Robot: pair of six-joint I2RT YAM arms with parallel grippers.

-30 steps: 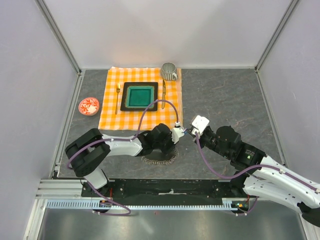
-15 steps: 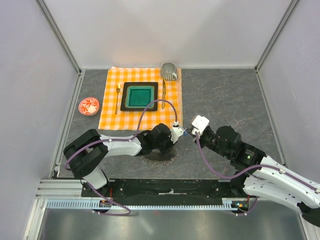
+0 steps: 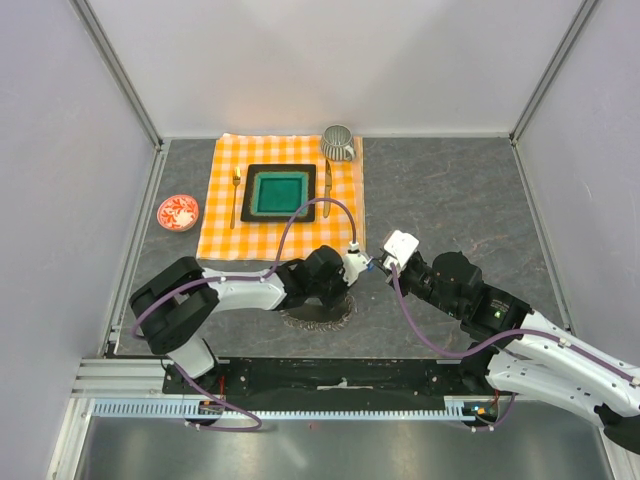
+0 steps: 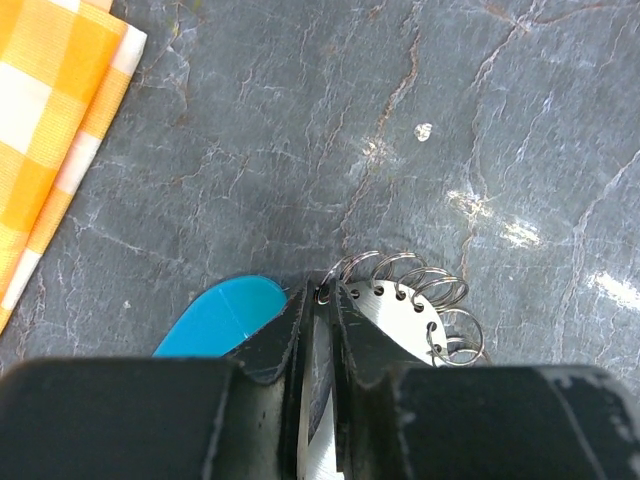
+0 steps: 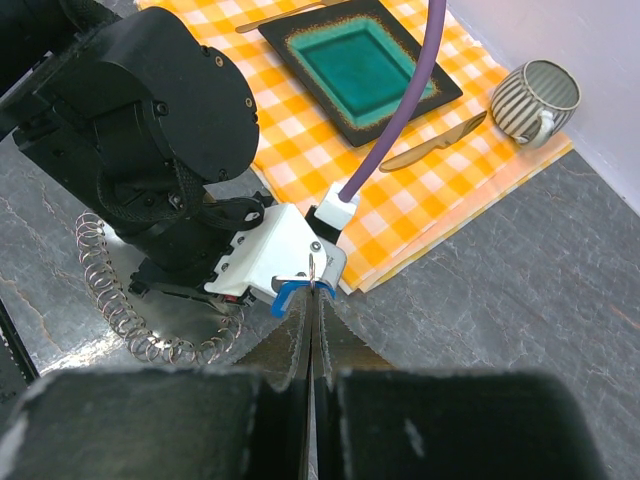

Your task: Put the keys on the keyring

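- Top external: left gripper (image 3: 366,265) and right gripper (image 3: 380,264) are at different heights, both clamping closed.
- Both arms are barely shifting since a second ago.

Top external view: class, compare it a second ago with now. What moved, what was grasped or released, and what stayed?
Barely anything. The left arm swayed slightly left and back, and its purple cable now arches a little higher. Nothing was grasped or released: the left end effector and right end effector stay shut, at different heights. The keyring, plate and cloth are unmoved.
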